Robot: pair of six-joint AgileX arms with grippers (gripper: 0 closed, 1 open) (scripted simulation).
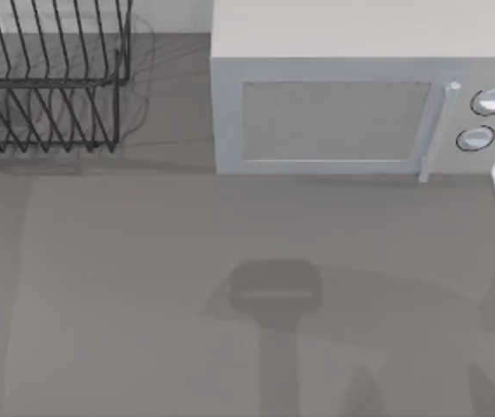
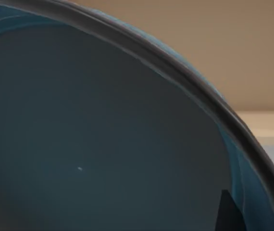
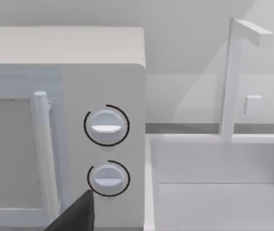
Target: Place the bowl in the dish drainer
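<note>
The bowl (image 2: 103, 144) sits very close in the left wrist view, its greyish-blue inside facing the camera and its thin dark rim curving across a tan wall behind. One dark finger (image 2: 229, 215) of my left gripper lies against the bowl's inside near the rim, shut on it. The dish drainer (image 1: 48, 82), a black wire rack with slanted prongs, stands at the table's back left. A dark part of my right gripper (image 3: 74, 216) shows in front of the microwave's knobs.
A white microwave (image 1: 352, 95) with a closed door and two knobs (image 3: 106, 126) stands at the back right. A white sink (image 3: 218, 183) with a faucet (image 3: 233, 72) lies to its right. A soft shadow (image 1: 273, 291) falls on the grey table.
</note>
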